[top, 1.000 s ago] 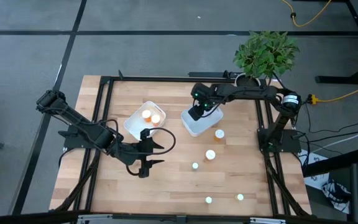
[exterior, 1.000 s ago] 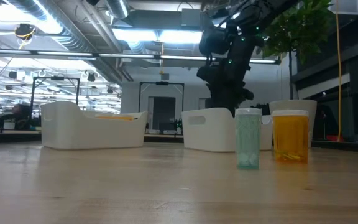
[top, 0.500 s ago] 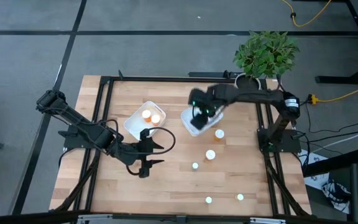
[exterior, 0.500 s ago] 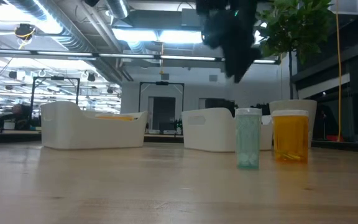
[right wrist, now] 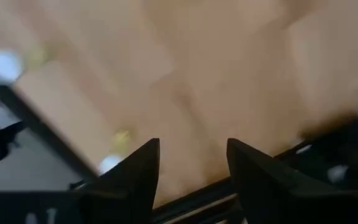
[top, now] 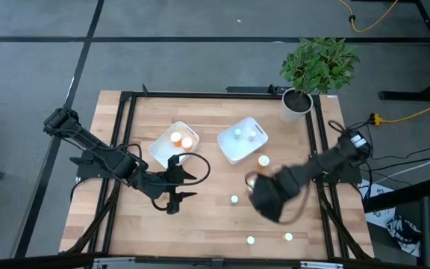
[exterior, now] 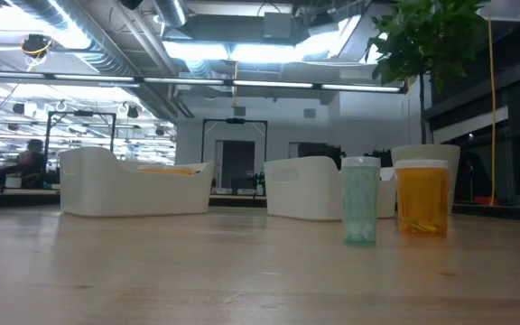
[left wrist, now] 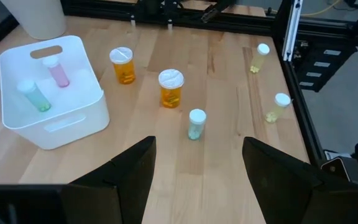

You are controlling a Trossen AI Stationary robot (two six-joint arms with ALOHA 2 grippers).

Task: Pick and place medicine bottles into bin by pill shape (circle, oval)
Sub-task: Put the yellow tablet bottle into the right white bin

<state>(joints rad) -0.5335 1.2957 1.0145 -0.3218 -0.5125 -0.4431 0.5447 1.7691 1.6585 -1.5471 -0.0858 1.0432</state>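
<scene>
While both arms' fingers gape empty, bottles dot the wooden table.

Pink bottle and green bottle standing binned, five others upright on table

Swung away from above the right-hand bin toward five o'clock: right gripper, jaws apart, ended over bare table near an orange bottle. Cleared out of the low view entirely.
</scene>
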